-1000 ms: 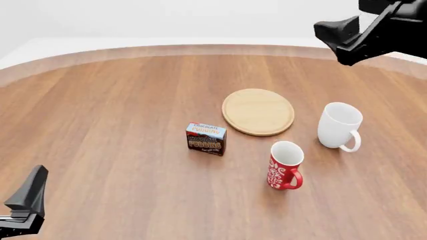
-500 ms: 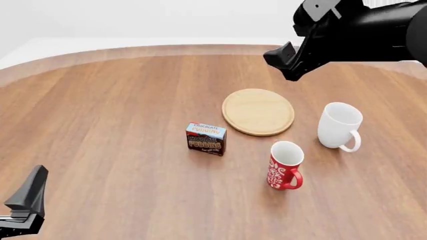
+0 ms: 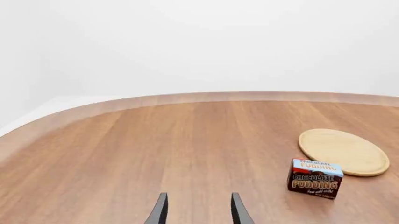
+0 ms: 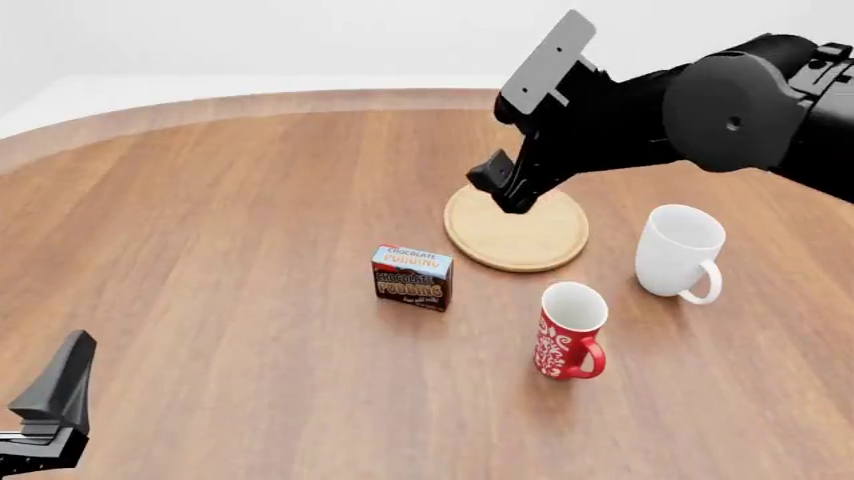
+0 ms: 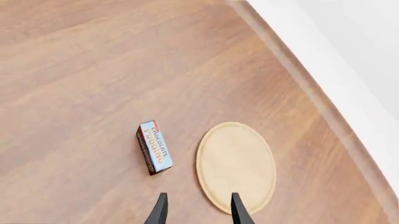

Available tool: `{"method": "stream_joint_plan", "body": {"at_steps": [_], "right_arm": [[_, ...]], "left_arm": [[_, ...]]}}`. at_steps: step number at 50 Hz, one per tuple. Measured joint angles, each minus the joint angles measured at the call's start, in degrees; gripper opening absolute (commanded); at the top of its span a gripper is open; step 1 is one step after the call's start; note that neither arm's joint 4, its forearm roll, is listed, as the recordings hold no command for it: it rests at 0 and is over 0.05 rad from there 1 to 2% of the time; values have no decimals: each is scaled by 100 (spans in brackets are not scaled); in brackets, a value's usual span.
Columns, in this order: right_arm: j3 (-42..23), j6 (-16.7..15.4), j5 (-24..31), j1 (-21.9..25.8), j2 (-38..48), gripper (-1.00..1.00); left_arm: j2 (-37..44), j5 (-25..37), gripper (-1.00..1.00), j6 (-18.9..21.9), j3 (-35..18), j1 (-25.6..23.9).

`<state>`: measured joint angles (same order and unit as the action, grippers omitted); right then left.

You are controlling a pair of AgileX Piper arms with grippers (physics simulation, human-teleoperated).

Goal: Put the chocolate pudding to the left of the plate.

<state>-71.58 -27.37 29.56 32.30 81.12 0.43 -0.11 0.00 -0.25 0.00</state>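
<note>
Wood table (image 4: 200, 200) — chocolate pudding (image 4: 412, 277), plate (image 4: 517, 232), white mug (image 4: 679, 252), red mug (image 4: 570, 329).

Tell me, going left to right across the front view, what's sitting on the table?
Small dark brown chocolate pudding box → flat round light wooden plate → red patterned mug → white mug.

Lighting even, bright, diffuse across all three views; no single source evident. Desk (image 4: 227, 250) wood grain renders crisp, no glare or hot spots. Shadows faint and soft: slight darkening under the red mug (image 4: 570, 345), white mug (image 4: 678, 252) and chocolate pudding (image 4: 412, 277). Background plain white, near featureless. No motion blur, no defocus, no visible edge distortion. The right arm (image 4: 667, 110) is matte black, with little surface detail.
</note>
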Motion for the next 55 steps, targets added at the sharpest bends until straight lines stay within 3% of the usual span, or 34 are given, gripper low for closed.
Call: {"method": "stream_joint_plan", "body": {"at_steps": [23, 55], "right_arm": [[-238, 154, -45, 318, 740, 100], [-657, 290, -225, 377, 1658, 100]], "left_arm": [[0, 0, 100, 0, 0, 0], [0, 0, 100, 0, 0, 0]]}}
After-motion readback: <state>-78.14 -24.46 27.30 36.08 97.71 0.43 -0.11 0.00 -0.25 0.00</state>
